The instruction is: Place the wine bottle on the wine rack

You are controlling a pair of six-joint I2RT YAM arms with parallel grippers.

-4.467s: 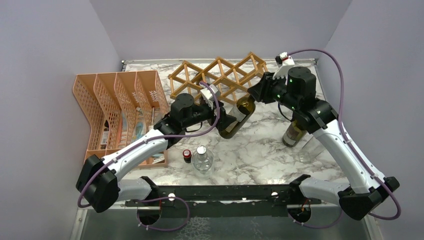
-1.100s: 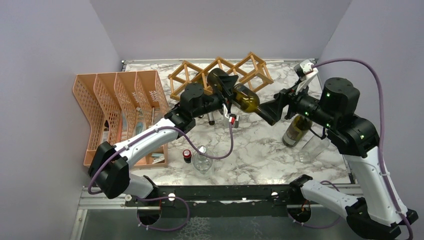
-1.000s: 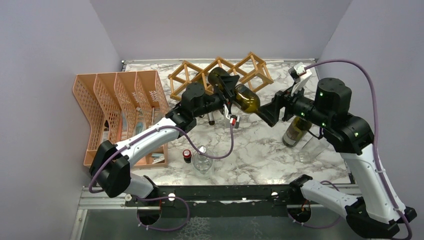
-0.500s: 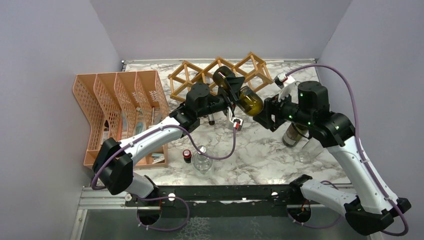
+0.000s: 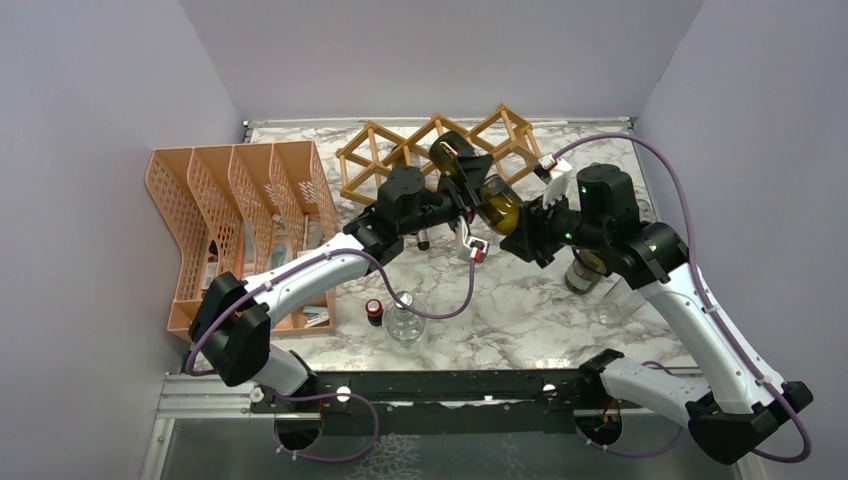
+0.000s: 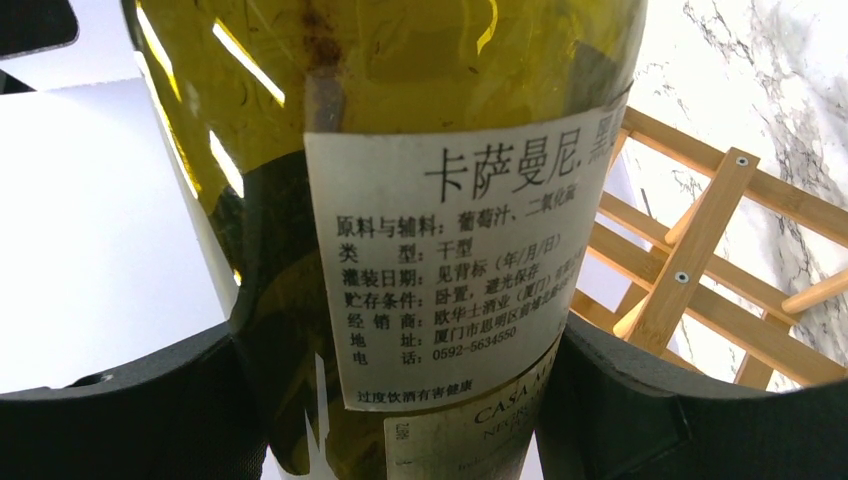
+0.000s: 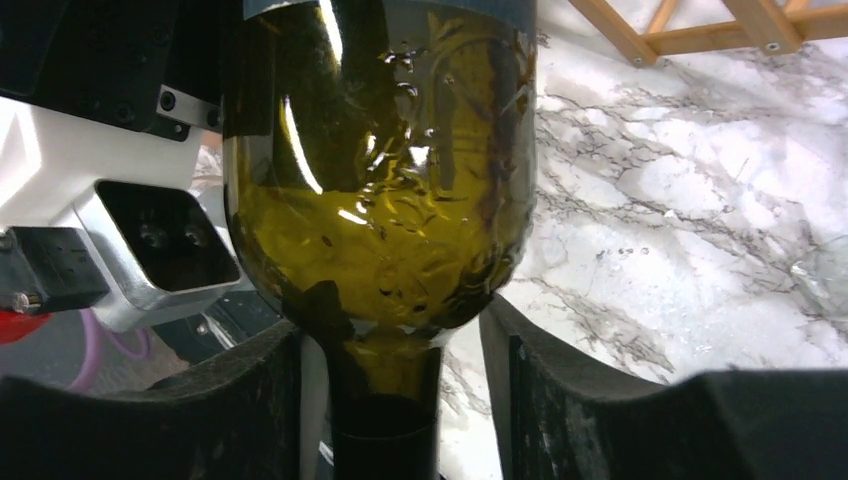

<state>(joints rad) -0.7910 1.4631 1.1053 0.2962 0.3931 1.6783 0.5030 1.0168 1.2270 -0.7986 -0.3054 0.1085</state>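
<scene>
At the left of the top view, the orange mesh file organiser [image 5: 190,200] stands on the marble table [image 5: 520,310], and its slots hold papers and small items too dim to identify. Near the bottom centre are a clear glass bottle [image 5: 405,322] with a pale stopper and, just to its left, a small dark bottle [image 5: 374,311] with a red cap. At the right, partly hidden behind the right arm, a second green bottle [image 5: 583,272] stands upright with a clear glass [image 5: 622,297] just beside it; what either holds cannot be told. The wine bottle [image 5: 497,205] is held in the air in the upper middle of the frame, just in front of the wine rack [image 6: 697,235]. Its long axis runs diagonally, with the dark base up and left at the rack's middle cells and the neck down and right. Light shines through its olive-green glass, and a white label [image 6: 450,270] printed in Chinese faces the left wrist camera. The left gripper [image 5: 468,182] grasps the bottle's body, its black fingers [image 6: 120,410] pressed against both sides of the glass. The right gripper [image 5: 522,232] straddles the neck just below the shoulder, and its fingers [image 7: 560,400] stand off with a narrow gap on each side, so they are not clamped.
</scene>
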